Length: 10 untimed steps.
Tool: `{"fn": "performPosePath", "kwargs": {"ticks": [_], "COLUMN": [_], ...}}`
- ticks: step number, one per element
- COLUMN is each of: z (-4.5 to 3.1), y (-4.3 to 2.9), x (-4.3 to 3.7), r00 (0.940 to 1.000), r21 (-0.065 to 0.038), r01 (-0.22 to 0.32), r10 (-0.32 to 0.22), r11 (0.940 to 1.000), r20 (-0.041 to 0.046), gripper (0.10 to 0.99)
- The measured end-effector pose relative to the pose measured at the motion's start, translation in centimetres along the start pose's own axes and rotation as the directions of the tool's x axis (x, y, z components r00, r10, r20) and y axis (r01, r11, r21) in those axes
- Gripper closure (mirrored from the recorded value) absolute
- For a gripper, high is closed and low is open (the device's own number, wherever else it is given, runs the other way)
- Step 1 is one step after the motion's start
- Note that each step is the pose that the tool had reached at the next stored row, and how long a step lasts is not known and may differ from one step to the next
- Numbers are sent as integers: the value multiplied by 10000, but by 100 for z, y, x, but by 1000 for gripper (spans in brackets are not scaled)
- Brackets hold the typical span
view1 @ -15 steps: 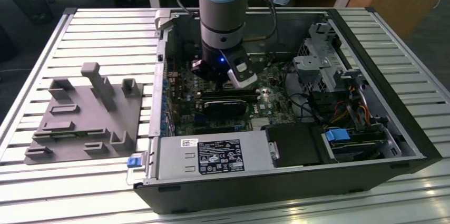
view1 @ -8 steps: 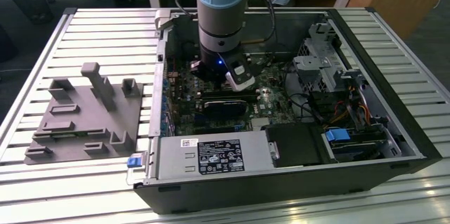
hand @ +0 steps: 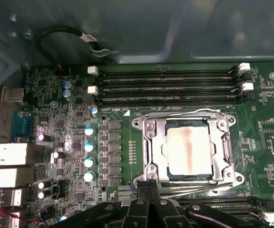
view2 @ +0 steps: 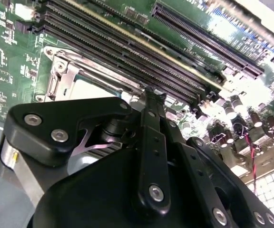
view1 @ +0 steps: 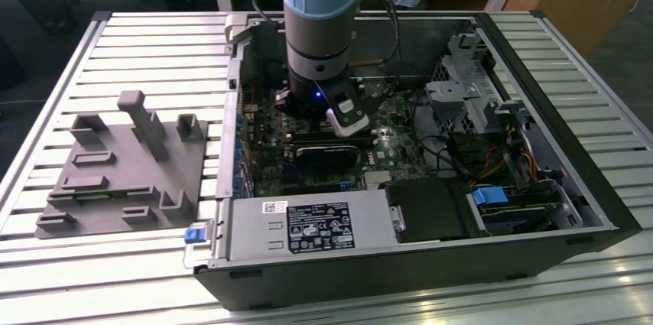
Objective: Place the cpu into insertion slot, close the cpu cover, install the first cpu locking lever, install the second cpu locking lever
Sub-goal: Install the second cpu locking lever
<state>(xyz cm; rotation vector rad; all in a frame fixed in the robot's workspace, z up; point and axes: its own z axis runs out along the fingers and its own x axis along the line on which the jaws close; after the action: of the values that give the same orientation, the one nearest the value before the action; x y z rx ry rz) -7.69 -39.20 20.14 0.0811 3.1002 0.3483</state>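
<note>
The cpu [hand: 187, 151] sits in the insertion slot [hand: 228, 147] under the lowered cpu cover [hand: 158, 147], the pincer [hand: 149, 187], fingers pressed together on nothing, hovers at its edge, and a slip could scrape the board.

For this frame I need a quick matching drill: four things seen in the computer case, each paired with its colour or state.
Things:
1. cpu
2. cpu cover
3. memory slots
4. circuit board

Descriptions:
A. green, studded with small parts
B. long, black, lying in parallel rows
C. silvery frame lying flat around the chip
D. pale metal square seated in the socket

Pairs: 1-D, 2-C, 3-B, 4-A

In the first wrist view the gripper sits at the socket's edge.
</note>
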Motion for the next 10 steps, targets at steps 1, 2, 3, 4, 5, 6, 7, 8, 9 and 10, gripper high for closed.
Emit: {"fn": "performPosePath", "kwargs": {"ticks": [1,2,3,4,5,6,7,8,9,10], "z": [-3,-7,-9,-11,-12,-10,-7,0,9,18], "y": [-14,-28,-40,-51,-58,-61,-62,-63,-66,-68], "x": [1,1,2,3,7,11,13,14,16,19], "r00": [10000,10000,10000,10000,10000,10000,10000,10000,10000,10000], "r21": [-13,-29,-51,-88,-130,-161,-178,-186,-187,-188], "r01": [-1,-1,-2,-2,-4,-4,-6,-5,-5,-5], "r10": [1,1,2,2,4,4,5,5,4,5], "r11": [10000,10000,10000,10000,9999,9999,9998,9998,9998,9998], "r20": [-2,-3,-4,-5,-7,-9,-10,-9,-10,-10], "gripper": [980,980,980,980,980,980,980,980,980,980]}}
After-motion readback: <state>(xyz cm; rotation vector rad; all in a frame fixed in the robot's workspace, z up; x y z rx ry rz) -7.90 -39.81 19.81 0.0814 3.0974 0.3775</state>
